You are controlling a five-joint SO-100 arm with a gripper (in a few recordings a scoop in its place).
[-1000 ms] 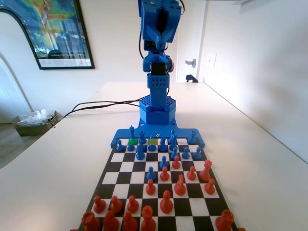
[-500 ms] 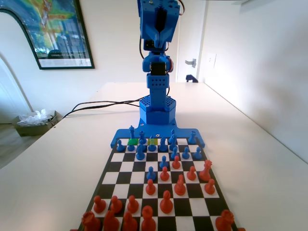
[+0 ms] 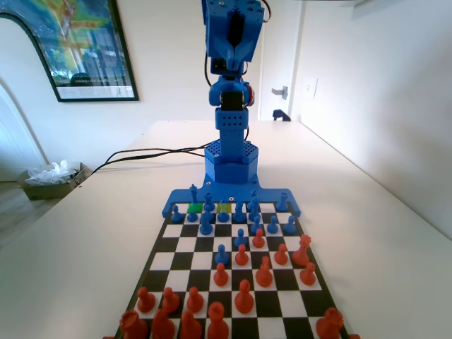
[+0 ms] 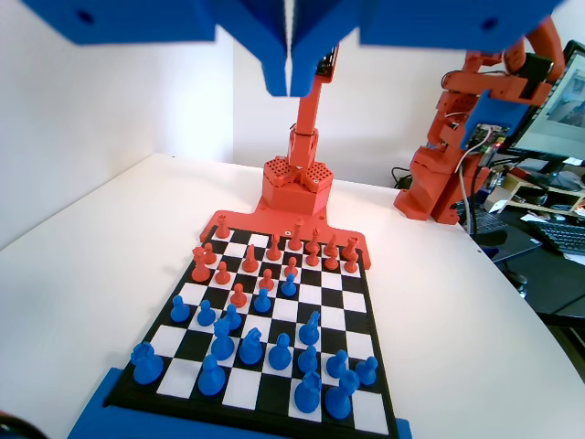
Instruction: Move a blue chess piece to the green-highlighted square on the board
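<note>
The tall blue chess piece (image 3: pixel 193 192) with a thin pointed top stands in the board's far row, by the blue arm (image 3: pixel 230 127). It seems to stand on the far part of the green-highlighted square (image 3: pixel 196 207); a blue pawn partly covers that square's near side. In the wrist view the same piece (image 4: pixel 340 399) stands in the nearest row, second column from the right. My gripper (image 4: pixel 291 80) hangs high above the board (image 4: pixel 322 318), jaws pressed together with nothing between them.
A paler yellow-green square (image 3: pixel 225 207) lies two columns right of the green one, with no piece on it. Blue pawns crowd the rows near the arm. Red pieces (image 3: pixel 244 296) fill the near half in the fixed view. A black cable (image 3: pixel 152 151) runs left from the arm's base.
The raised arm's upper part has hardly moved. No piece on the board has moved.
</note>
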